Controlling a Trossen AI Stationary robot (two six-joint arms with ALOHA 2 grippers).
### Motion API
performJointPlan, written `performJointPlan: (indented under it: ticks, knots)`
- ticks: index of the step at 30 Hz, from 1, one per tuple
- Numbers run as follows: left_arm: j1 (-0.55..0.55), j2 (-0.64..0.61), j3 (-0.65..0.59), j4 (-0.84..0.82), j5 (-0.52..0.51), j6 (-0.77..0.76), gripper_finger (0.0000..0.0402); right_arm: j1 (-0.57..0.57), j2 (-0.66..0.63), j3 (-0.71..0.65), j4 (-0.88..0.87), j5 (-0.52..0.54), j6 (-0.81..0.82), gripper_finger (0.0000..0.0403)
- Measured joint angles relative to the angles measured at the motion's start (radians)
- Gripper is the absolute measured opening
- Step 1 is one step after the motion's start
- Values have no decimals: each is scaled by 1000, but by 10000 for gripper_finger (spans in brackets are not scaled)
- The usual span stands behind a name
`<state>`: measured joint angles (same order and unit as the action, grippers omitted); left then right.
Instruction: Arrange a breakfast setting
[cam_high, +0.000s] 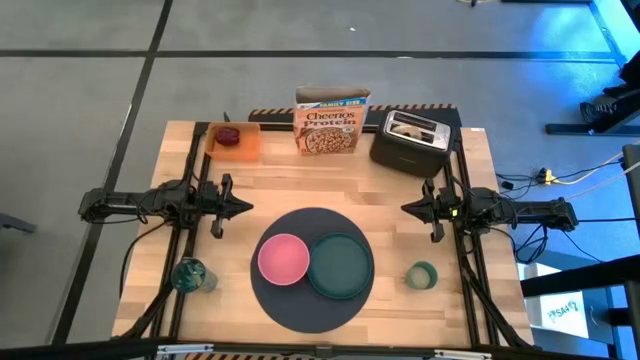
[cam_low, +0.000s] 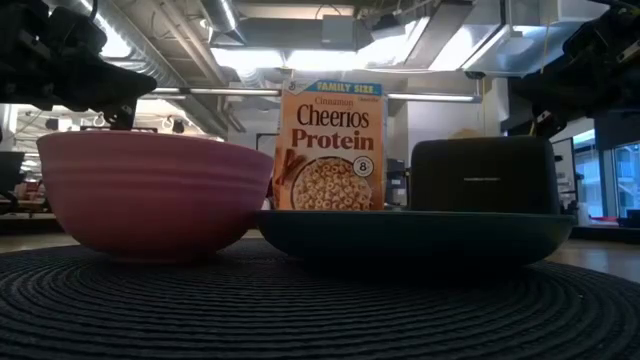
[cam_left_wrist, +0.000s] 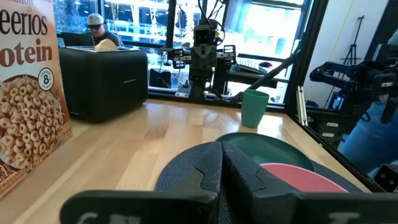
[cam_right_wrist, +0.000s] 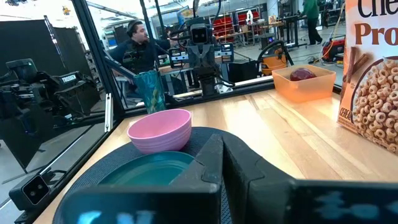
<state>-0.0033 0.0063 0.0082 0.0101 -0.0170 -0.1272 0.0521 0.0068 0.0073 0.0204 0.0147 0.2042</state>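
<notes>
Grey floor (dark seams), bright ceiling lights.

My table is pale planked wood with a soft sheen. The round mat looks woven, ribbed and matt. The pink bowl is smooth, faintly ridged, probably plastic. The cereal box is glossy printed card.
</notes>
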Motion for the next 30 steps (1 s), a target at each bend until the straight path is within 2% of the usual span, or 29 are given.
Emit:
performJointPlan:
  ticks: [7,12,20,22,25,27,30]
  knots:
    - [0,0,0,0,0,0,2,0,0,0,1,0,-4,0]
    - [0,0,0,0,0,0,2,0,0,-1,23,84,-210,0]
    - [0,0,0,0,0,0,2,0,4,-1,30,87,-208,0]
    - [0,0,0,0,0,0,2,0,4,-1,56,88,-156,0]
    - [0,0,0,0,0,0,2,0,4,-1,90,96,37,0]
    - [0,0,0,0,0,0,2,0,3,-1,106,124,172,0]
    - [0,0,0,0,0,0,2,0,3,-1,117,188,262,0]
